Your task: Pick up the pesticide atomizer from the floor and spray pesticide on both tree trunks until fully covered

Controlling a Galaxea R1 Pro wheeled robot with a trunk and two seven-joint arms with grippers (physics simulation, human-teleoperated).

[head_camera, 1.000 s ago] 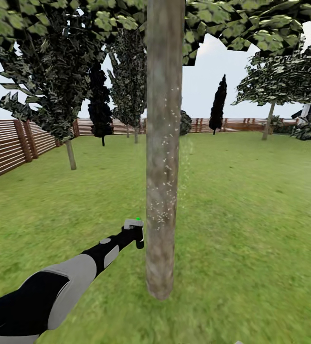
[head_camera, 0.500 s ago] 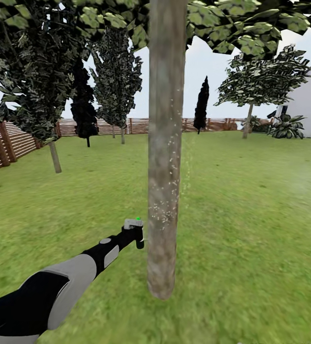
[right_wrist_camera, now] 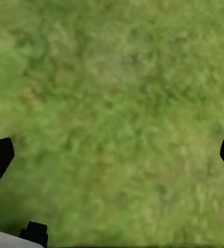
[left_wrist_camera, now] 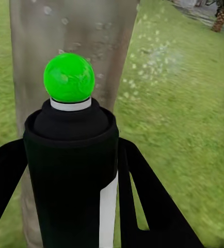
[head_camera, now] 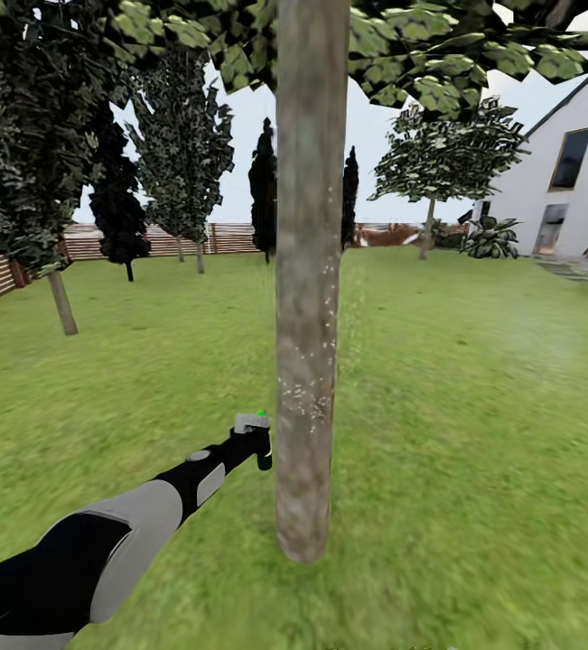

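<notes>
Head view: the left gripper (head_camera: 256,442) is pinched on the pesticide atomizer (head_camera: 252,422), holding it just beside the near tree trunk (head_camera: 307,271), low on the side facing the robot's left. White specks of pesticide (head_camera: 304,397) dot the bark in a band at mid height, and a faint mist drifts past the far edge of the trunk. To do this step well, I judge the nozzle should stay close and be swept up and down, because the base and the upper trunk look bare of specks; the sides turned away cannot be checked from here, so circling the tree seems needed. The second tree (head_camera: 434,153) stands well apart near the white house (head_camera: 564,171).

In the left wrist view the atomizer is a matte black cylinder with a pale collar and a glossy round green knob, fingers (left_wrist_camera: 3,170) flanking it. The trunk is a straight, mottled grey-brown column. The right gripper (right_wrist_camera: 112,155) hangs spread apart over blurred, tufty lawn (right_wrist_camera: 112,103), holding nothing
</notes>
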